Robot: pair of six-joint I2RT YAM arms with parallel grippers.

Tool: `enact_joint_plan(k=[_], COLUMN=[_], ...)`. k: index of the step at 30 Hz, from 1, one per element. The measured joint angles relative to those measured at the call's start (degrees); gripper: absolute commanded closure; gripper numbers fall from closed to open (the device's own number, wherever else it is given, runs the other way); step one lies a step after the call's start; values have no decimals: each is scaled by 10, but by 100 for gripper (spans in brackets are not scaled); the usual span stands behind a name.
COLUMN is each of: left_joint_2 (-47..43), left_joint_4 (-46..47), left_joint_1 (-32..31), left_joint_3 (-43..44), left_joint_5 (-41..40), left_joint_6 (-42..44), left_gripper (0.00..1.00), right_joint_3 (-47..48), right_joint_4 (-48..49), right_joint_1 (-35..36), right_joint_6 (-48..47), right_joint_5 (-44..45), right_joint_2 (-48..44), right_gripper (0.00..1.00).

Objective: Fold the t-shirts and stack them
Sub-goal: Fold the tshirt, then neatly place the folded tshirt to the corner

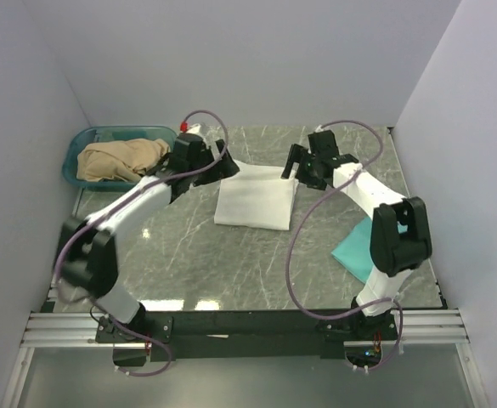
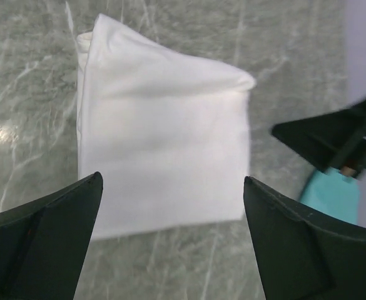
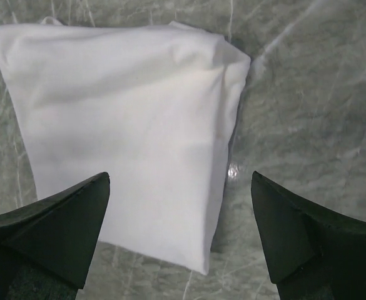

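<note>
A table (image 1: 231,263) topped in a grey-green marble pattern with pale veins fills a plain white booth. The back wall (image 1: 248,59) rises behind it, while the left wall (image 1: 19,127) and right wall (image 1: 477,153) close in at either side, all three bare and evenly lit. Soft light leaves a pale glare (image 1: 159,303) on the glossy top near its front edge. A ribbed aluminium rail (image 1: 61,327) runs along that edge, with a flat grey surface (image 1: 248,378) in front of it.

Overhead; both wrist close-ups above white tee (image 2: 164,131)
</note>
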Motion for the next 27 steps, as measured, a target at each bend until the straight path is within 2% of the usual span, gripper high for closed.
enact_joint_plan(k=[3, 8, 13, 17, 19, 21, 22, 25, 27], left_joint_2=[-135, -312, -406, -450, -464, -474, -478, -486, -490], left_joint_4=[7, -4, -45, -78, -91, -99, -103, -110, -110], left_joint_1=[-6, -6, -6, -6, -6, -6, -6, -6, -6], left_joint_3=[-76, -213, -305, -338, -340, -340, -340, -341, -342], left_joint_5=[-28, -75, -90, -96, -101, -106, -110, -115, -115], left_joint_6=[-13, -52, -85, -100, -103, -105, -105, -106, -106], left_gripper=[1, 1, 1, 1, 0, 1, 0, 1, 1], right_joint_3=[-41, -62, -35, 11, 35, 48, 51, 55, 57], right_joint_4=[12, 12, -6, -10, -17, -24, -24, -27, -29], right_joint_1=[7, 25, 44, 56, 62, 69, 73, 89, 98], right_joint_6=[4, 9, 14, 23, 25, 29, 30, 36, 42], right_joint_5=[14, 26, 51, 68, 81, 96, 102, 121, 139], right_joint_2=[-26, 24, 79, 114, 131, 142, 145, 149, 149], right_gripper=[0, 1, 2, 9, 16, 35, 49, 75, 83])
